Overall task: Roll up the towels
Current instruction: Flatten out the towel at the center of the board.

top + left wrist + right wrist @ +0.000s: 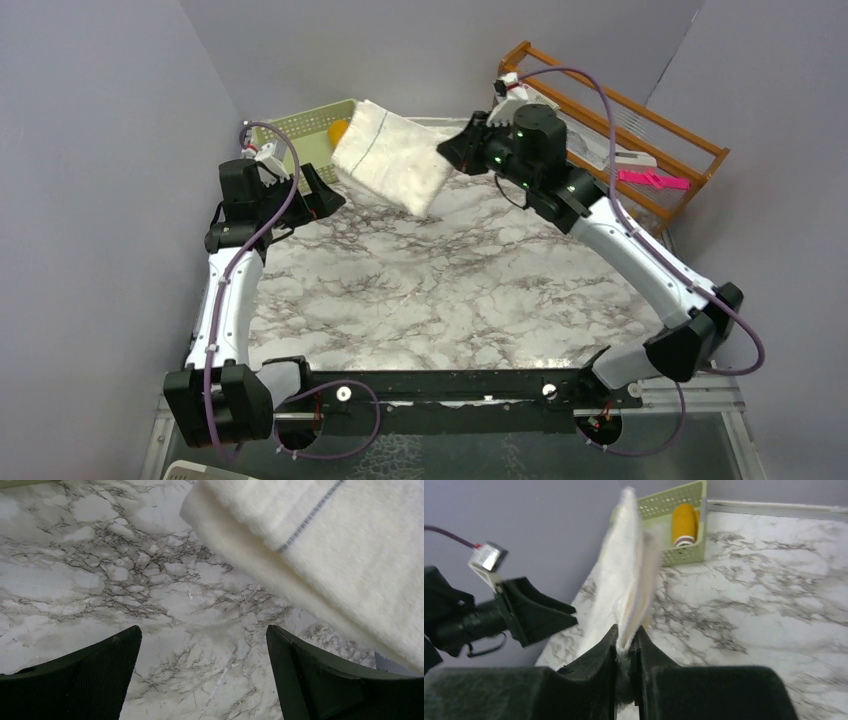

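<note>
The folded cream-white towel [392,155] hangs in the air over the far middle of the marble table [450,290]. My right gripper [452,150] is shut on its right edge; in the right wrist view the cloth [624,590] rises from between the closed fingers [596,650]. My left gripper [318,190] is open and empty, just below and left of the towel; its wrist view shows the towel [350,555] at upper right above bare marble. The mustard-yellow towel [338,131] lies rolled in the green basket [300,135], and it also shows in the right wrist view [684,522].
The green perforated basket stands at the far left corner [674,505]. A wooden rack [640,130] with a pink clip [652,180] stands at the far right. Grey walls close in on the table's sides and back.
</note>
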{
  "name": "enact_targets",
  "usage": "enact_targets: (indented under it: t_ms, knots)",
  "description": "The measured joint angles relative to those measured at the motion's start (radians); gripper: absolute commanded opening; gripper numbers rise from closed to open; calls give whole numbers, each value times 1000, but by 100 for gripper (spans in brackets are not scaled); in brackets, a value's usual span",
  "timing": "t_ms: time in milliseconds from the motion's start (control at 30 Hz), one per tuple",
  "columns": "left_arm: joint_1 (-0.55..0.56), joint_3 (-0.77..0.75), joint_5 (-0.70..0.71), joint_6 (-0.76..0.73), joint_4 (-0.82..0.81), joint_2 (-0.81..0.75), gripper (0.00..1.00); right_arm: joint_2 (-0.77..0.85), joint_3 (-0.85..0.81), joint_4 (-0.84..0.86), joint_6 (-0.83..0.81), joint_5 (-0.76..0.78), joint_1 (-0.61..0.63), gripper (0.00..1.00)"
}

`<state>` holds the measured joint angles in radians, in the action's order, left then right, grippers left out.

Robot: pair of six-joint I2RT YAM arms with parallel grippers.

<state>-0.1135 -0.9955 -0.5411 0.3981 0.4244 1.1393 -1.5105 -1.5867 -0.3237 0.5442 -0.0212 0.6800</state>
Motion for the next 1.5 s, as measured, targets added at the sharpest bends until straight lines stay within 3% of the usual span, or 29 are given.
enact_targets:
  t_ms: [100,167,233,333,467,600,833,1067,1333,1500]
  knots:
    - [-3,-13,6,0,10,-31,99,140,152,40,-23,-39,-59,61]
    - [-3,-13,9,7,17,-42,99,256,299,64,-31,-94,-173,73]
    - [-3,-12,9,20,19,-41,99,336,433,76,-27,-152,-310,79]
    - [-3,-3,5,26,19,-35,99,377,618,58,-49,-194,-450,80]
    - [1,71,-1,26,15,-35,91,375,759,-16,-107,-240,-449,80]
    - [22,195,0,27,21,-32,81,373,757,-29,-181,-253,-400,78]
    - [68,282,16,35,23,-16,78,253,646,18,-275,-246,-285,77]
    - [72,278,65,35,5,22,78,-112,434,82,-289,-222,-111,76]
    - [72,233,80,33,-10,30,78,-479,91,76,-319,-235,-15,58]
    - [72,233,80,24,-10,31,78,-581,12,42,-340,-249,-3,50]
